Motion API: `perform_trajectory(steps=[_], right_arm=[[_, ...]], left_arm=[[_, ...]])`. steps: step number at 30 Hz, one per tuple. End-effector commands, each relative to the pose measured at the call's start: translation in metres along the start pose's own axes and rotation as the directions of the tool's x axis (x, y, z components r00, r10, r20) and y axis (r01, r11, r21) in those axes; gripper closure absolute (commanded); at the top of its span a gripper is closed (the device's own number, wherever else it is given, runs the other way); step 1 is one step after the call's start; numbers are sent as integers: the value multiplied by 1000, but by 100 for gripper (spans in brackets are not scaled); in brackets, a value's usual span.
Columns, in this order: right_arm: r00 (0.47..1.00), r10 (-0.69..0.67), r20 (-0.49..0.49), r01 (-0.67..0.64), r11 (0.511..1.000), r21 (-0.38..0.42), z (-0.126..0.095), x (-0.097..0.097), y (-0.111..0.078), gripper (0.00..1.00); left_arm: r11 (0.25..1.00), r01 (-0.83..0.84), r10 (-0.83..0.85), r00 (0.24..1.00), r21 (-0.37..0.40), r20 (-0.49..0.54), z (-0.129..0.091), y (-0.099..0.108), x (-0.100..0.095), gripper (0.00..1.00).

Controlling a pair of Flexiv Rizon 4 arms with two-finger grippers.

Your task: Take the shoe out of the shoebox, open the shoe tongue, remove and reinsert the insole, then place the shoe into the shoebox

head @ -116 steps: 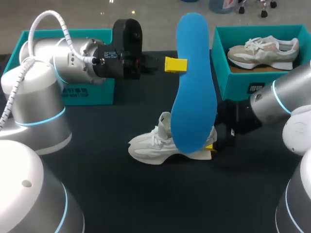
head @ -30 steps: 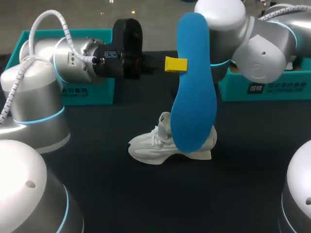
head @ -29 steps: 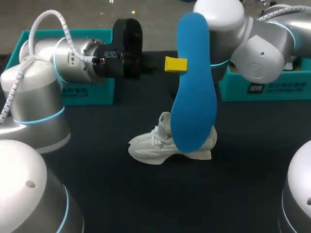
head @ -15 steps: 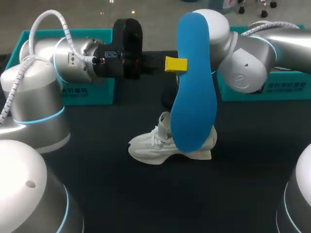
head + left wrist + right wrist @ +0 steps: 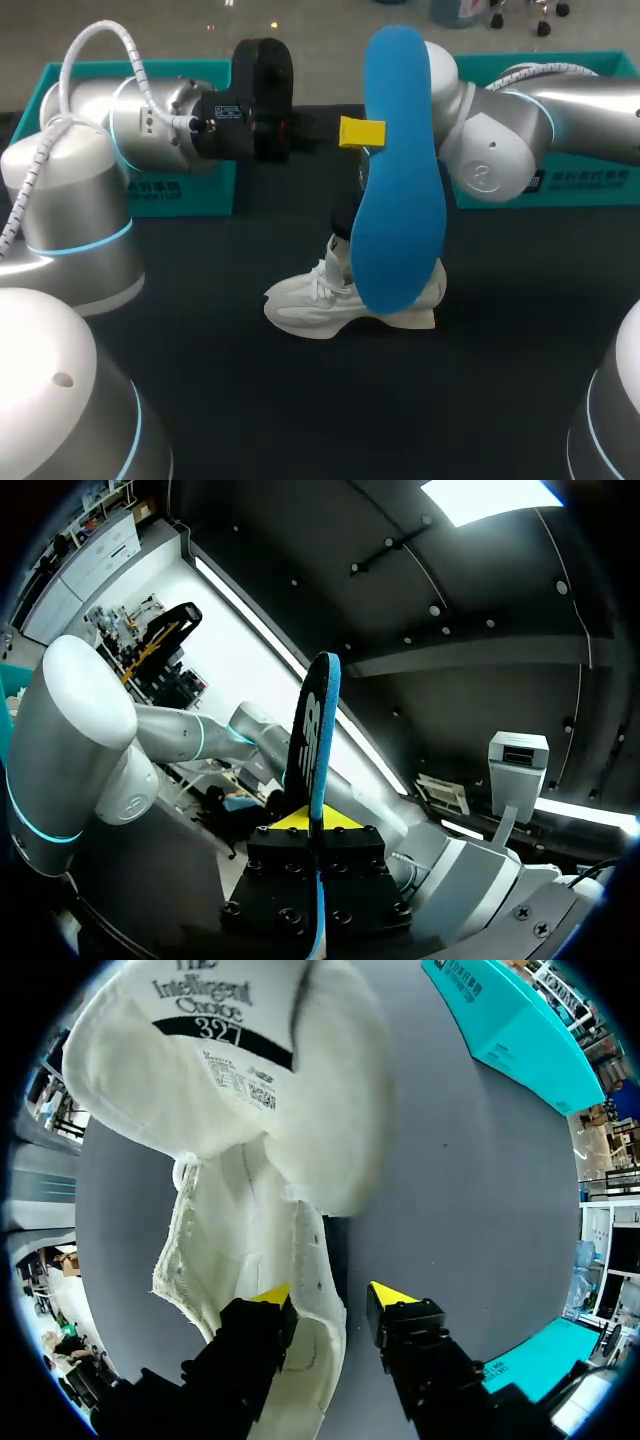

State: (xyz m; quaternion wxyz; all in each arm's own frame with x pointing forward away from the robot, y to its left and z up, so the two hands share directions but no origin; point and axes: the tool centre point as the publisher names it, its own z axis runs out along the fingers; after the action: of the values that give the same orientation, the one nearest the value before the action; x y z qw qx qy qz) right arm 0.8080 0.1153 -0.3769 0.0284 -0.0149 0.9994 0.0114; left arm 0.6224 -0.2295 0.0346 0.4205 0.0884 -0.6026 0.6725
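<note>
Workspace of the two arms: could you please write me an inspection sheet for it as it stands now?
Surface: dark table.
Job's things: white shoe on its sole mid-table; blue insole held upright, off the table; left shoebox and right shoebox, both teal, at the far side.
Clutter: nothing seen.
Hands: left hand shut on the insole's edge; right hand open, astride the shoe's collar rim.
Cables: white hose arched at the left side.
Surroundings: floor beyond the table, with chair legs and a blue container.
</note>
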Motion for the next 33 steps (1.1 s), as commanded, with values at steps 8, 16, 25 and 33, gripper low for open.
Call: perform_trajectory(steps=[8,16,25,33], right_arm=[[1000,2,-28,-1,1000,6,17,7,-6,100],[999,-4,-38,4,1000,9,18,8,-6,100],[948,307,-89,-312,949,-49,-2,12,-19,100],[597,781,-185,-801,569,-183,-26,27,-28,100]], left_arm=[[1000,-1,1,1000,2,0,1,1,0,100],[1000,-1,1,1000,2,0,1,1,0,100],[1000,-1,1,1000,2,0,1,1,0,100],[1000,-1,1,1000,2,0,1,1,0,100]])
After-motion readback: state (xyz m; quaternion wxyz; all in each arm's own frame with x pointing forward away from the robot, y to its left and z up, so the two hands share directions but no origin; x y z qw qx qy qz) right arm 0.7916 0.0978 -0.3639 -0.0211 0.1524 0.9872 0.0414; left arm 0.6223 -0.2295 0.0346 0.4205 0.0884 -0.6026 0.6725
